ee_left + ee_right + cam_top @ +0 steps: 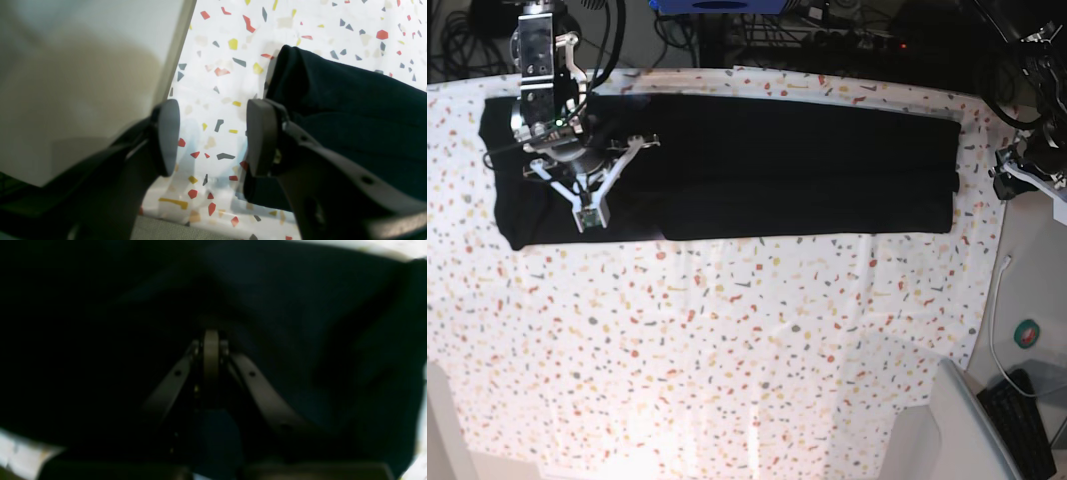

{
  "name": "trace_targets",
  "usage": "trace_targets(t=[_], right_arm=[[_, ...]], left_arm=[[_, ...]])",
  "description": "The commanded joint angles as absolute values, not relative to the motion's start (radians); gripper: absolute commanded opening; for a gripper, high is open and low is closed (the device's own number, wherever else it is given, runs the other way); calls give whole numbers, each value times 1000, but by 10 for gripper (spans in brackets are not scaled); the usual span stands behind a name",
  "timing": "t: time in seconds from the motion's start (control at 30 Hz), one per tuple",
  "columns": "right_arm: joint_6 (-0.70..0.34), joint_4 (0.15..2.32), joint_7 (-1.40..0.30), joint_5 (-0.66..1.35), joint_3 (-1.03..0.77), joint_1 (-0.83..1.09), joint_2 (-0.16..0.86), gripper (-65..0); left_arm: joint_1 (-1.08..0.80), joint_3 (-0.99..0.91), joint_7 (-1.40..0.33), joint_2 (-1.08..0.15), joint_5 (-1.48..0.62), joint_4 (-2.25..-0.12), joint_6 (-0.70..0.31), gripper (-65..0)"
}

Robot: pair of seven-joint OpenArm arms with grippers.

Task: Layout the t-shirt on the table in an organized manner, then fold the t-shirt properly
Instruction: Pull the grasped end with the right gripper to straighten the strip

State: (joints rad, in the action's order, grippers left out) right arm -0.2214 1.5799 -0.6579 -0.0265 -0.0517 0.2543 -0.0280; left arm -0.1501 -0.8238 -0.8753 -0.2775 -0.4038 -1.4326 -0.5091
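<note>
1. our right pincer [587,222] is pressed together down on the t-shirt [757,165], at the garment's end on the base view's left; its wrist view shows the two pads meeting with dark cloth all round, so we judge a pinch of fabric is caught there, though the fold itself is too dark to make out.
2. the t-shirt lies along the far side of the counter [727,340] as a long, narrow black band, already folded lengthwise, its near edge fairly straight.
3. we judge the cloth soft, light and limp: it will sag and drag from any single grip point, and layers can slip apart. an edge or corner where all layers can be pinched together looks the best hold.
4. our left pincer [210,140] stands apart with nothing between the pads, just beside the shirt's other end; both fingers are raised clear of the black fabric.
5. the right arm reaches down from the far edge, wrist pointing steeply at the counter; the left arm waits low at the counter's side edge, near the plain white side surface [83,83].
</note>
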Motion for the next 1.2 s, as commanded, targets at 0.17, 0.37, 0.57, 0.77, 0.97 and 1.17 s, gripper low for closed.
trace_targets(t=[0.17,0.37,0.57,0.77,0.97,1.17], right_arm=[[-219,1716,-642,-27,-41,332,-21,-650],[-211,1854,-645,-33,-84,309,-12,-650],[-217,1681,-680,-28,-176,262,-13,-650],[-216,1540,-581,-28,-170,283,-19,-650],[-211,1709,-582,-31,-176,305,-21,-650],[-211,1626,-659,-33,-223,116,-10,-650]], left_arm=[[-142,-829,-857,-300,-418,-1448,-512,-339],[-142,-829,-857,-300,-418,-1448,-512,-339],[-147,-829,-857,-300,-418,-1448,-513,-339],[-148,-828,-857,-295,-418,-1455,-516,-339],[-148,-828,-857,-294,-418,-1455,-516,-339],[-145,-794,-855,-268,-421,-1457,-516,-341]])
